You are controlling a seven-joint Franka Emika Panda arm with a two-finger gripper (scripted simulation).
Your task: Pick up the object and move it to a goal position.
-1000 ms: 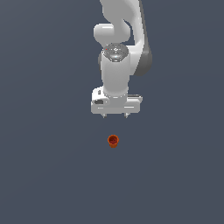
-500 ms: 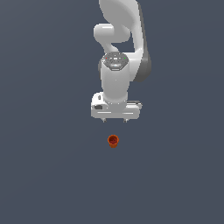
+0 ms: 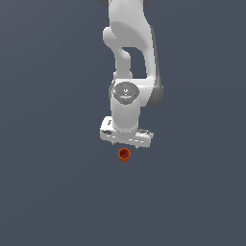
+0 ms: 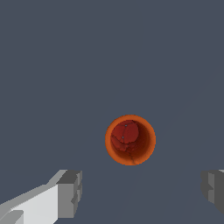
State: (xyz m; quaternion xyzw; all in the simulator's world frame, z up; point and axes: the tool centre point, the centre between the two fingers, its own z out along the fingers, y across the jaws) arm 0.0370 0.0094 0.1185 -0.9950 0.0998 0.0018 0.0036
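The object (image 3: 124, 154) is a tiny orange-red round cup with a darker hollow top, standing upright on the grey floor. In the wrist view the object (image 4: 130, 139) shows its open mouth from straight above. My white gripper (image 3: 126, 144) hangs just above and slightly behind it, not touching. The two grey fingertips (image 4: 70, 193) stand wide apart with nothing between them, so the gripper (image 4: 142, 190) is open; the cup lies a little ahead of the line between the pads.
A plain dark grey floor (image 3: 53, 192) fills both views. The white arm (image 3: 129, 57) rises above the gripper toward the top of the exterior view. No other objects show.
The arm has come down and toward the cup; the gripper now sits just above it, where a clear gap showed before. The cup has not moved.
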